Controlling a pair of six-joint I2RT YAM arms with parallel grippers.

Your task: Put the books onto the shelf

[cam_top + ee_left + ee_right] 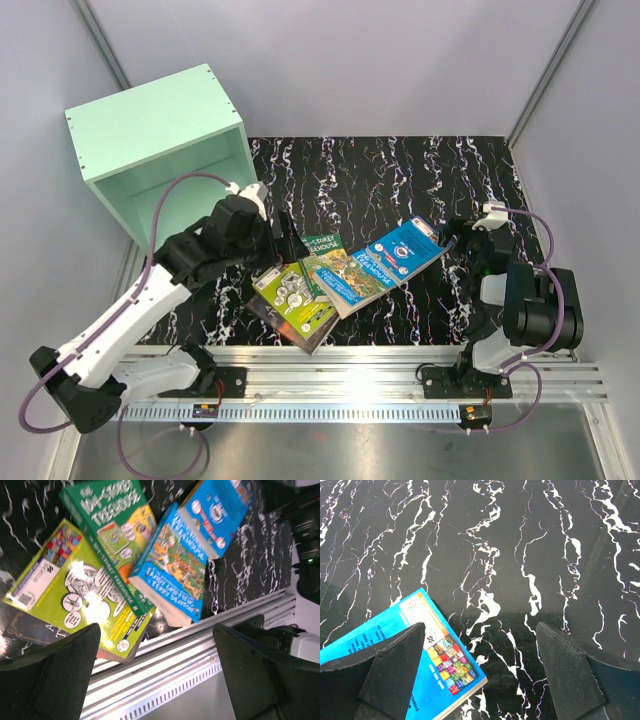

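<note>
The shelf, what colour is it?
The shelf is pale mint green. It shows best in the top external view.

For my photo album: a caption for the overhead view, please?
Fanned books on the marbled table, mint-green shelf standing at far left.

Left arm (130, 310): white and black links, base at the near left, stretched out in a long diagonal up and to the right; dark wrist section turned toward the centre

Left gripper (285, 238): angled downward, jaws spread wide, nothing between them; dark fingers (55, 675) sit one at each lower corner of its wrist view

Right arm (520, 310): folded compactly above its base at the near right, elbow raised, forearm angled back toward the left

Right gripper (450, 240): jaws wide apart, holding nothing; dark wedge-shaped fingers (570, 675) sit at the lower left and lower right of its wrist view

Spacing: the two grippers stand well apart
</note>
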